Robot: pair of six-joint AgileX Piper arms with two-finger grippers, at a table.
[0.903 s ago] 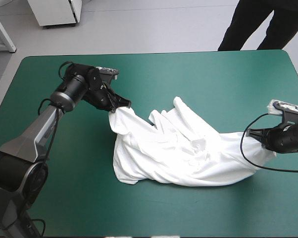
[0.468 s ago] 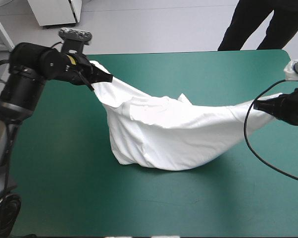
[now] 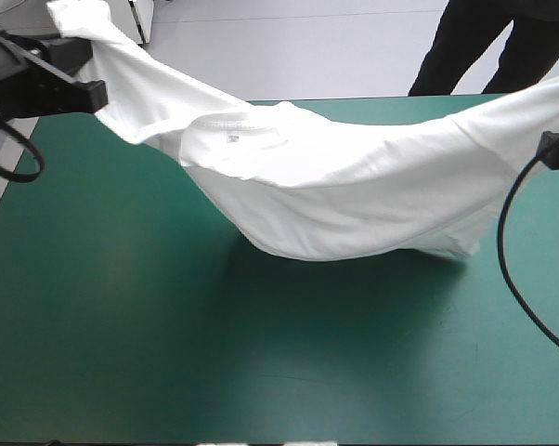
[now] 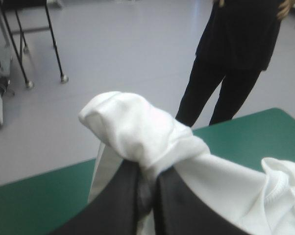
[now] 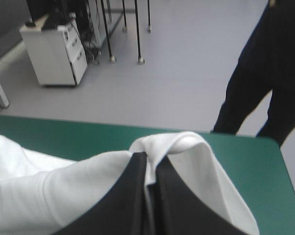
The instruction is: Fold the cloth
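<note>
Over the table (image 3: 122, 325), T-shirt (image 3: 354, 186) slung between left hand (image 4: 146, 169) and right hand (image 5: 151, 164), both pinching it

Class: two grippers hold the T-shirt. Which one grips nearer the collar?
The left gripper: the T-shirt's ribbed collar hangs just beside it, whereas the right gripper pinches cloth far from the collar.

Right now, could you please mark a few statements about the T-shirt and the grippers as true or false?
1. The T-shirt hangs between the left gripper and the right gripper. True.
2. The left gripper is open. False: it is shut on the T-shirt.
3. The T-shirt lies spread flat on the table. False: it is lifted, sagging in the middle.
4. The right gripper pinches a fold of the T-shirt. True.
5. The neck label is visible. True.
</note>
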